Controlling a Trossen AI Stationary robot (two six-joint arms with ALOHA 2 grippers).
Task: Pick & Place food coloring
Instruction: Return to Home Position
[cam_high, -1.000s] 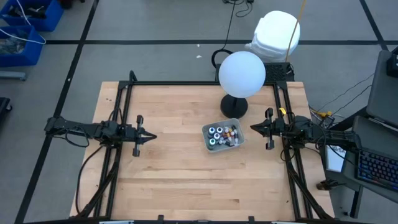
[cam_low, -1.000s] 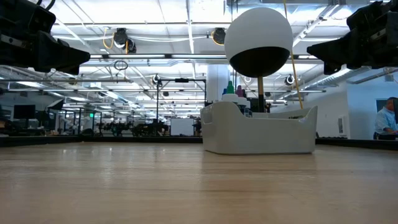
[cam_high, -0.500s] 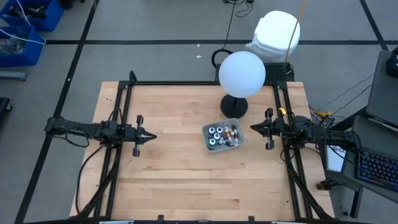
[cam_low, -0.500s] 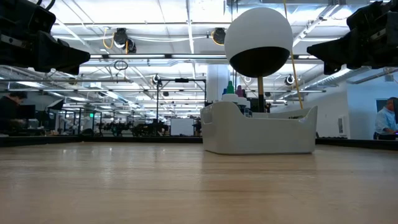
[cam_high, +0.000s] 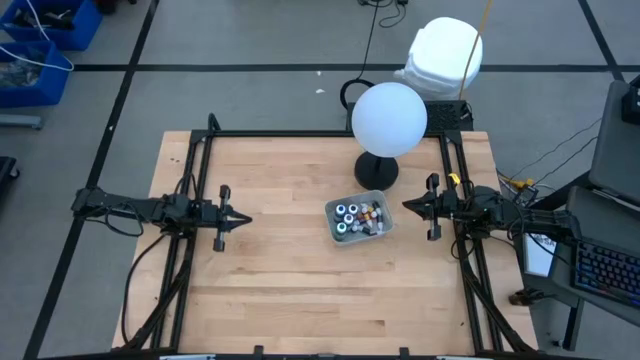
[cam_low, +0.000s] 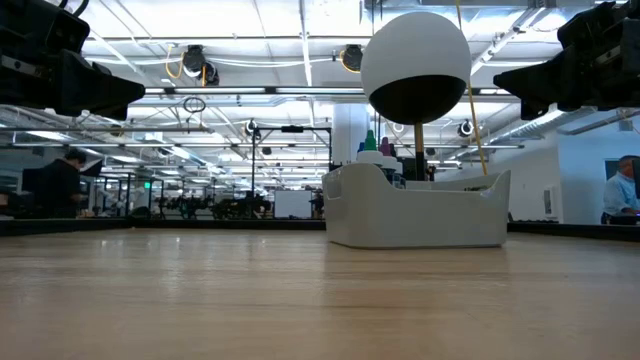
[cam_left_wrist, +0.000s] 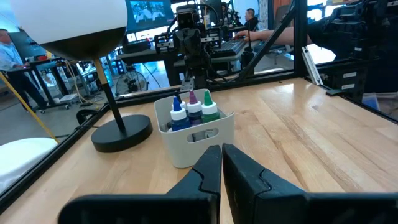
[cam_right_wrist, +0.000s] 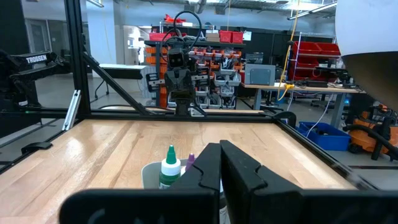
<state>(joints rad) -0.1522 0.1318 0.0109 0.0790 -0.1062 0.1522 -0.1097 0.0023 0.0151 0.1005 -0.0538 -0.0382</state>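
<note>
Homing: park left gripper (cam_high: 243, 218) and right gripper (cam_high: 405, 205) level, tips facing, both pinched together and empty, with food coloring bottles (cam_high: 358, 216) in gray bin (cam_high: 330, 212) between the tips, nearer the right; avoid swinging binward.

One word I can read

In my right wrist view, at the left edge of the frame, "TROSSEN" stands in white capitals on a dark housing (cam_right_wrist: 41, 60) behind the black frame post. Lettering on the room's screens and bins is too small to read.
</note>
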